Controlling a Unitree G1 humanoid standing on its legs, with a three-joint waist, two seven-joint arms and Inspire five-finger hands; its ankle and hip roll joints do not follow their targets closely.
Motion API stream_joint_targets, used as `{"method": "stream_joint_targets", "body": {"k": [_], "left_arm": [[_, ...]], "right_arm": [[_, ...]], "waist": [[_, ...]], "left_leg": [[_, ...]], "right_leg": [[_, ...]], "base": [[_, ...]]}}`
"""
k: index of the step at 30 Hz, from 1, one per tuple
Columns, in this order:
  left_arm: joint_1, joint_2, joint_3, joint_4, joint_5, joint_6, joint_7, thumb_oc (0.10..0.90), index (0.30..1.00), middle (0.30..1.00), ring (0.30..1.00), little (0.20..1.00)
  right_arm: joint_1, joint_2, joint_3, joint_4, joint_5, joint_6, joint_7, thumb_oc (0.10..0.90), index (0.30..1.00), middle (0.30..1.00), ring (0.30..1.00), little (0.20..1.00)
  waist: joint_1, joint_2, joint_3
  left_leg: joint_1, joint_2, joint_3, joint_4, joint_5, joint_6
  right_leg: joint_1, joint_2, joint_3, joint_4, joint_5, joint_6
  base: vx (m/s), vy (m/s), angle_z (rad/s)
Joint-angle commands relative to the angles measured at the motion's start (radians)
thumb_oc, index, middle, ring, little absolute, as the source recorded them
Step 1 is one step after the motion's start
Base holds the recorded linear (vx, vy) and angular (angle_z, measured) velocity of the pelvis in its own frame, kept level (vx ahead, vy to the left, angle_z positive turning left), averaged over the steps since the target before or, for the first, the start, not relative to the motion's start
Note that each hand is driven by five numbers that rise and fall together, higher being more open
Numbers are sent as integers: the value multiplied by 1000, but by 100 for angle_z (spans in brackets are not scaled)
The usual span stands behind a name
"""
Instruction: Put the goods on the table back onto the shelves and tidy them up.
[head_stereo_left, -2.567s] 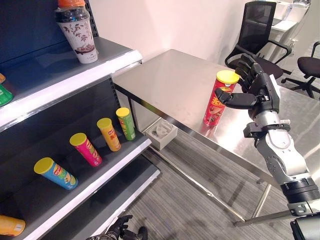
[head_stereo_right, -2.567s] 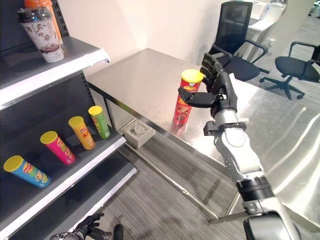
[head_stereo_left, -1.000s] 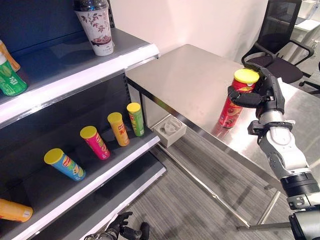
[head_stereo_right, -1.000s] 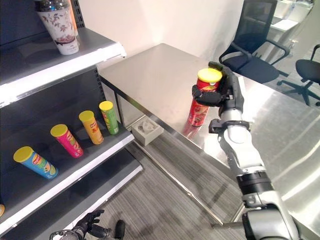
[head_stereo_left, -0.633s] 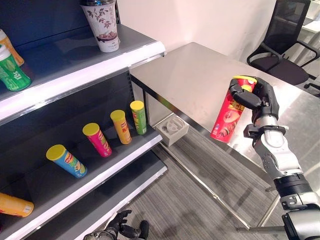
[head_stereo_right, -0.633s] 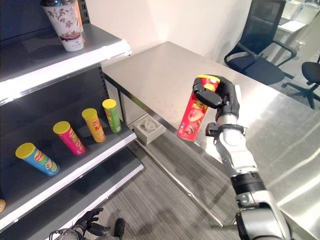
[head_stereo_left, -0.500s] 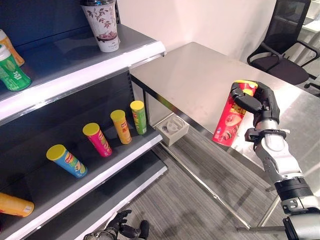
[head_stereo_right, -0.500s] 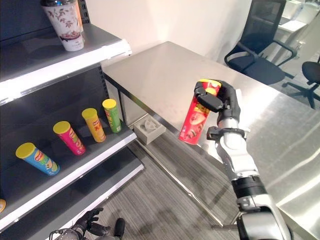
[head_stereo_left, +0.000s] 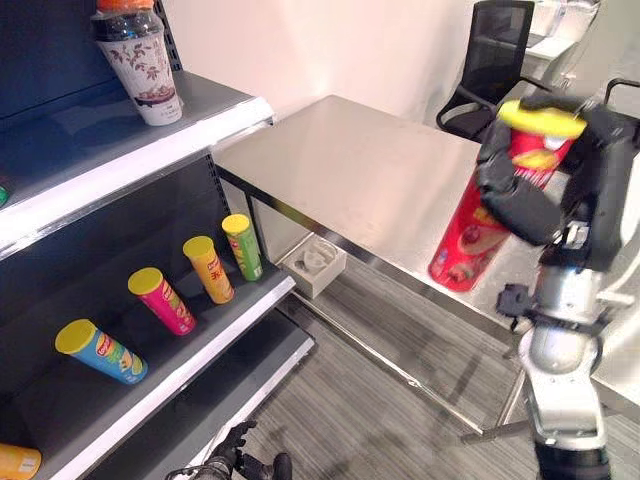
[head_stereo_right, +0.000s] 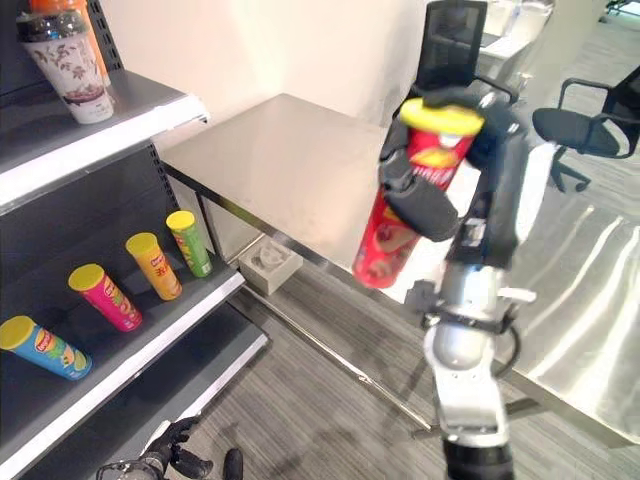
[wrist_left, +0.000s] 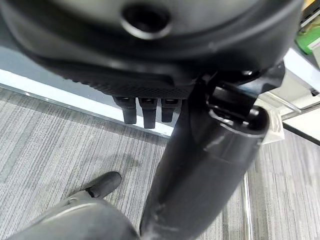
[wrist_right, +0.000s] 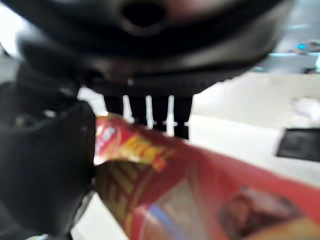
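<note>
Above the steel table's near edge, right hand is gripping red chip can with fingers wrapped, long axis tilted, yellow lid up; lower shelf with other cans is lying well left of it.

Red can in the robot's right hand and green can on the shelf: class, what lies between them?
Bare table edge and floor, plus a pale tray underneath, in both eye views.

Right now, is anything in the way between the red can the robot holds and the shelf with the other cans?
Nothing visible is. The right hand holds the red can up over the table, and only the bare table edge, a pale tray below and floor separate it from the shelf.
</note>
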Motion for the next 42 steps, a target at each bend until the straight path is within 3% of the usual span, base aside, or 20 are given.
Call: {"method": "stream_joint_targets", "body": {"k": [1, 4, 5, 6, 9, 11, 13, 14, 17, 22, 24, 25, 33, 35, 37, 38, 39, 40, 41, 42], "left_arm": [[-41, 73, 23, -49, -8, -38, 68, 800, 900, 900, 900, 900], [-24, 57, 47, -86, -61, -50, 101, 800, 900, 900, 900, 900], [-32, 47, 56, -87, -80, -57, 109, 800, 900, 900, 900, 900], [-37, 41, 57, -95, -85, -69, 109, 800, 900, 900, 900, 900], [-21, 21, 99, -101, -148, -69, 111, 800, 900, 900, 900, 900], [15, -19, 175, -33, -201, -64, 117, 800, 900, 900, 900, 900], [20, -31, 191, -16, -216, -61, 113, 800, 900, 900, 900, 900], [34, -46, 217, 28, -221, -56, 105, 800, 900, 900, 900, 900], [56, -61, 216, 71, -186, -54, 92, 800, 900, 900, 900, 900], [48, -53, 176, 82, -113, -52, 83, 800, 900, 900, 900, 900], [54, -55, 171, 77, -102, -49, 84, 800, 900, 900, 900, 900], [54, -60, 168, 84, -90, -45, 82, 800, 900, 900, 900, 900], [14, -11, 115, 79, -25, -39, 98, 800, 900, 900, 900, 900], [-3, 2, 95, 64, -17, -37, 99, 800, 900, 900, 900, 900], [-18, 9, 79, 45, -20, -33, 97, 800, 900, 900, 900, 900], [-19, 9, 79, 44, -20, -32, 96, 800, 900, 900, 900, 900], [-28, 12, 62, 31, -11, -28, 89, 800, 900, 900, 900, 900], [-28, 12, 61, 31, -10, -27, 89, 800, 900, 900, 900, 900], [-47, 11, 41, 56, 25, -23, 79, 800, 900, 900, 900, 900], [-47, 10, 42, 57, 26, -24, 79, 800, 900, 900, 900, 900]], "right_arm": [[-143, -78, 36, -71, 12, -123, 51, 400, 300, 300, 300, 300], [-92, -59, 111, -101, 34, -147, 59, 400, 300, 300, 300, 300], [-71, -77, 132, -108, 31, -149, 58, 400, 300, 300, 300, 300], [-60, -88, 137, -112, 13, -143, 55, 400, 300, 300, 300, 300], [7, -104, 159, -141, 1, -145, 61, 400, 300, 300, 300, 300], [52, -130, 147, -172, -45, -150, 70, 400, 300, 300, 300, 300], [60, -134, 142, -177, -47, -154, 76, 400, 300, 300, 300, 300], [77, -142, 139, -177, -58, -158, 95, 400, 300, 300, 300, 300], [107, -154, 123, -179, -62, -171, 109, 400, 300, 300, 300, 300], [125, -165, 92, -156, -81, -165, 95, 400, 300, 300, 300, 300], [131, -162, 83, -156, -92, -161, 88, 400, 300, 300, 300, 300], [139, -157, 67, -152, -118, -147, 81, 400, 300, 300, 300, 300], [97, -102, 176, 8, -282, -63, 30, 400, 300, 300, 300, 300], [76, -92, 204, 76, -291, -39, 22, 400, 300, 300, 300, 300], [59, -90, 216, 119, -303, -26, 9, 400, 300, 300, 300, 300], [57, -90, 217, 121, -303, -27, 7, 400, 300, 300, 300, 300], [68, -88, 213, 128, -300, -19, 13, 400, 300, 300, 300, 300], [69, -88, 212, 128, -300, -18, 13, 400, 300, 300, 300, 300], [95, -96, 228, 109, -288, -47, 20, 400, 300, 300, 300, 300], [96, -97, 227, 109, -288, -47, 21, 400, 300, 300, 300, 300]], "waist": [[45, -19, -13], [86, -5, 50], [116, 1, 95], [108, 2, 112], [86, -15, 105], [51, -33, 95], [38, -35, 90], [18, -25, 76], [-24, 0, 62], [-82, 34, 70], [-88, 44, 65], [-96, 58, 61], [-73, 18, 96], [-84, 17, 105], [-92, 23, 107], [-90, 24, 107], [-98, 35, 108], [-96, 37, 107], [-122, 52, 124], [-122, 53, 124]], "left_leg": [[9, 126, -13, 6, -56, -49], [-67, 169, -91, 21, 41, -87], [-146, 177, -103, 22, 122, -115], [-191, 184, -54, 25, 139, -104], [-212, 203, 126, 107, 68, -62], [-133, 240, 174, 249, -83, -48], [-87, 252, 180, 277, -115, -47], [9, 261, 176, 276, -150, -53], [97, 303, 202, 230, -139, -76], [105, 367, 354, 135, -76, -116], [116, 349, 374, 105, -86, -116], [114, 313, 383, 80, -104, -121], [84, 90, 315, 41, -207, -18], [77, 64, 283, 42, -220, -3], [70, 45, 257, 47, -229, 15], [70, 47, 259, 48, -230, 14], [74, 37, 236, 42, -228, 30], [74, 40, 237, 40, -227, 27], [111, 14, 233, 11, -237, 48], [111, 16, 232, 11, -239, 48]], "right_leg": [[45, 41, -25, 125, -155, -41], [64, 111, -54, 119, -194, -85], [54, 123, -88, 118, -192, -94], [33, 122, -123, 122, -183, -97], [-11, 99, -188, 97, -156, -87], [-61, 52, -229, 68, -88, -82], [-70, 43, -236, 63, -75, -79], [-79, 37, -242, 65, -57, -70], [-90, 18, -240, 77, -40, -53], [-138, -66, -266, 108, -5, -16], [-145, -86, -270, 114, 9, -4], [-151, -129, -283, 120, 46, 16], [-160, -306, -264, 140, 220, 80], [-171, -289, -172, 141, 240, 79], [-188, -224, -56, 147, 180, 58], [-193, -222, -53, 152, 175, 56], [-204, -132, 7, 172, 76, 22], [-209, -129, 8, 179, 70, 19], [-277, 18, -5, 254, -11, -18], [-279, 18, -5, 258, -15, -19]], "base": [[-395, -345, 9], [-386, -213, 47], [-593, -109, 140], [-636, -53, 175], [-394, -29, 147], [-375, 114, 93], [-93, 162, 66], [-21, 282, 49], [-16, 302, 13], [-74, 308, 21], [-43, 376, 26], [-9, 567, 16], [21, 352, 21], [62, 160, 29], [87, 145, 43], [115, 162, 44], [78, 82, 56], [183, 230, 83], [112, 130, 67], [100, 97, 47]]}}
